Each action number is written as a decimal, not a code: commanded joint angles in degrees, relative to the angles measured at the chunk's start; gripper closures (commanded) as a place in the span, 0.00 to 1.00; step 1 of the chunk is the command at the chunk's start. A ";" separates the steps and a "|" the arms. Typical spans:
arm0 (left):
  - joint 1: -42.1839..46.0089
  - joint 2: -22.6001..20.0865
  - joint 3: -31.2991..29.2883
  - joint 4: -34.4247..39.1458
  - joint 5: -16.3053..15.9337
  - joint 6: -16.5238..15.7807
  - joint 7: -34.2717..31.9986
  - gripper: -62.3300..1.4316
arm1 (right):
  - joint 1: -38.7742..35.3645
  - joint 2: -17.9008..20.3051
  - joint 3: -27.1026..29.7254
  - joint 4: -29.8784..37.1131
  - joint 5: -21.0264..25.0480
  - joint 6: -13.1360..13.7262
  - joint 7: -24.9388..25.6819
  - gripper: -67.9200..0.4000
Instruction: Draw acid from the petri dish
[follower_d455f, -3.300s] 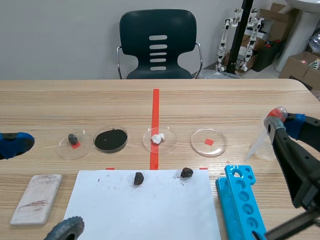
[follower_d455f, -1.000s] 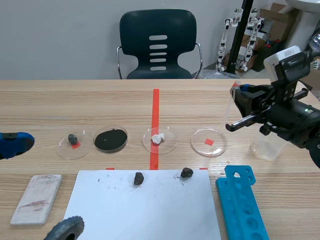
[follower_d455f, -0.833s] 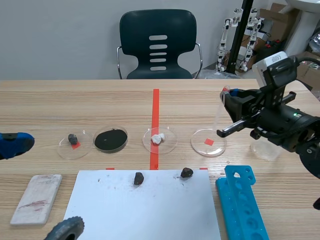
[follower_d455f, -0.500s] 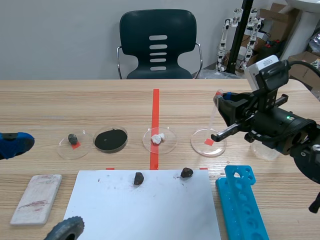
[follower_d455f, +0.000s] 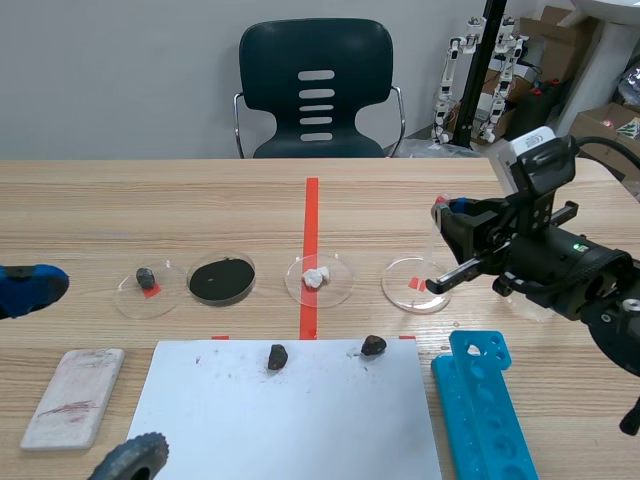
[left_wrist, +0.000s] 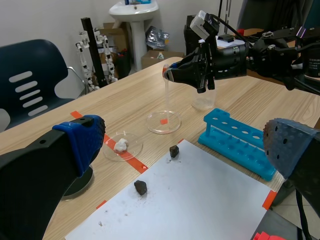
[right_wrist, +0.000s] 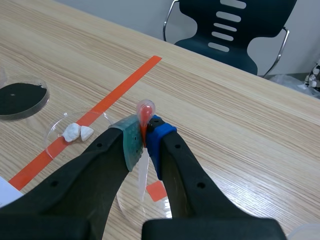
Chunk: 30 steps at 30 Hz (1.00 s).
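Observation:
A clear petri dish (follower_d455f: 417, 285) lies on a red square mark, right of the centre tape line. My right gripper (follower_d455f: 450, 212) hovers above it, shut on a plastic pipette (follower_d455f: 431, 245) just below its red bulb. The pipette hangs nearly upright with its tip down in the dish. In the right wrist view the red bulb (right_wrist: 145, 109) sticks up past the pads, and the stem runs down to the dish (right_wrist: 125, 202). My left gripper (left_wrist: 186, 145) is open and holds nothing, raised over the table's near left.
Three more dishes stand in the row: white lumps (follower_d455f: 318, 278), black powder (follower_d455f: 222, 280), a dark stone (follower_d455f: 148, 280). Two dark stones (follower_d455f: 278, 356) lie on white paper (follower_d455f: 290, 420). A blue tube rack (follower_d455f: 485, 410), a clear beaker (follower_d455f: 530, 300) and a white tile (follower_d455f: 75, 395) are nearby.
My right arm came down from the table's right edge with the pipette, swung left past the beaker, and lowered the tip into the clear dish. The left arm stayed still.

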 joint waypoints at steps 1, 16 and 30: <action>0.33 0.44 -0.11 0.22 -0.59 0.11 -0.74 0.00 | 0.83 -0.02 0.04 0.31 -0.13 -0.24 1.27 0.98; 0.33 0.44 -0.11 0.22 -0.59 0.11 -0.74 0.00 | 0.83 0.00 0.04 -0.26 -2.16 -0.24 1.84 0.98; 0.33 0.44 -0.11 0.22 -0.59 0.11 -0.74 0.00 | 0.83 0.00 0.04 -2.91 -3.17 -0.24 5.33 0.98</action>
